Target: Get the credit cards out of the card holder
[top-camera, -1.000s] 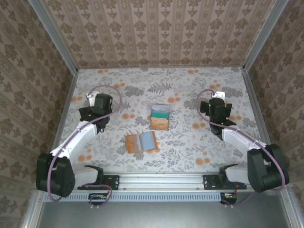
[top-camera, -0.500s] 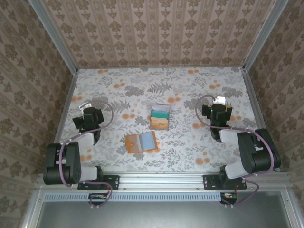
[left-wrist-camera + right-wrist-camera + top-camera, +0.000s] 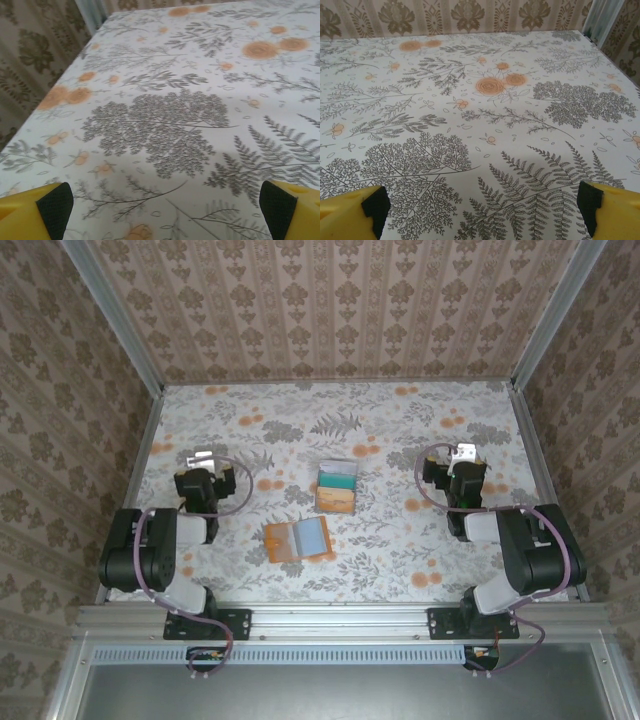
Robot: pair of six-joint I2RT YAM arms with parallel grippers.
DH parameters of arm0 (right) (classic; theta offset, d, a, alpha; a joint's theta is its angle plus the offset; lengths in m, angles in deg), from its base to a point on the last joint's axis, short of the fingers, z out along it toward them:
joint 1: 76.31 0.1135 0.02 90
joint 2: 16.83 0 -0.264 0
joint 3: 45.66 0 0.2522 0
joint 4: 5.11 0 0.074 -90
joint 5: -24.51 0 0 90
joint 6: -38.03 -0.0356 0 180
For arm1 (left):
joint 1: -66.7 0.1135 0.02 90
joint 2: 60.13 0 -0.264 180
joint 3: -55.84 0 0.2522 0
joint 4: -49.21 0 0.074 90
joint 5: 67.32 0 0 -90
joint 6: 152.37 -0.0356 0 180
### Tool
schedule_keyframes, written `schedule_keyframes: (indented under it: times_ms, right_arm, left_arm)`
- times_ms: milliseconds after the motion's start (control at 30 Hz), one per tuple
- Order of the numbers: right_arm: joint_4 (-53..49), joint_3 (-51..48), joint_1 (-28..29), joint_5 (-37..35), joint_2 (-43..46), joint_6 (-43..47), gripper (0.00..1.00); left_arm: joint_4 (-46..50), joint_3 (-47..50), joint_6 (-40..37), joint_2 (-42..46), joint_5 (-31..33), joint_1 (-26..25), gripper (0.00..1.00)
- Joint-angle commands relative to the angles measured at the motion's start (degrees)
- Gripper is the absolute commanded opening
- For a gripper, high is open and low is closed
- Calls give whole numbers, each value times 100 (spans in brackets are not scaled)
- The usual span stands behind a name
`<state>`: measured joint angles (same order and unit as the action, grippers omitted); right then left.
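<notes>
We count two arms, one card holder and at least two credit cards. A small orange bifold lies spread open on the flowered table near the middle, towards the arm bases, its grey-blue inner side facing up. From above we cannot tell whether any card sits in its pockets. Just beyond it, apart from it by a narrow strip of cloth, lies the grey card holder, with a teal card and an orange card tiered in it; the teal one is the farther. A pale edge peeks out behind the teal card, perhaps a third card, though we cannot be sure. The left gripper hangs above bare cloth well to the left of the holder, its jaws spread wide with nothing between the yellow fingers. The right gripper hangs well to the right of the cards, likewise released and grasping nothing.
</notes>
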<state>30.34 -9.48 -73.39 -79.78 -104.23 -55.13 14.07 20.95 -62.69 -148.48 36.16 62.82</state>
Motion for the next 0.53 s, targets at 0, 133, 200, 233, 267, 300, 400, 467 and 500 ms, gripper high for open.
schedule_keyframes:
  times_ms: [0, 133, 200, 233, 267, 300, 400, 467, 500]
  right_arm:
    - [212, -18, -11, 154, -37, 17, 100]
    - [208, -18, -6, 154, -38, 17, 99]
    - [206, -18, -8, 154, -32, 21, 100]
    - [212, -19, -11, 154, -32, 16, 100]
    - [205, -16, -10, 154, -37, 16, 100]
    - [211, -13, -11, 154, -39, 17, 100]
    - [212, -16, -4, 154, -38, 17, 100]
    - [212, -13, -10, 154, -36, 17, 100]
    - [212, -18, -11, 159, -35, 15, 100]
  left_arm:
    - [-305, -86, -111, 9, -105, 58, 100]
    - [-290, -86, -117, 17, -99, 53, 100]
    - [-263, -95, -115, 27, -107, 52, 100]
    - [-269, -94, -109, 24, -97, 56, 100]
    - [-255, -93, -109, 25, -104, 54, 100]
    - [-264, -94, -109, 24, -108, 56, 100]
    - [-251, -102, -100, 18, -123, 66, 100]
    - [-244, -98, -100, 25, -121, 66, 100]
    - [-255, -93, -100, 21, -118, 63, 100]
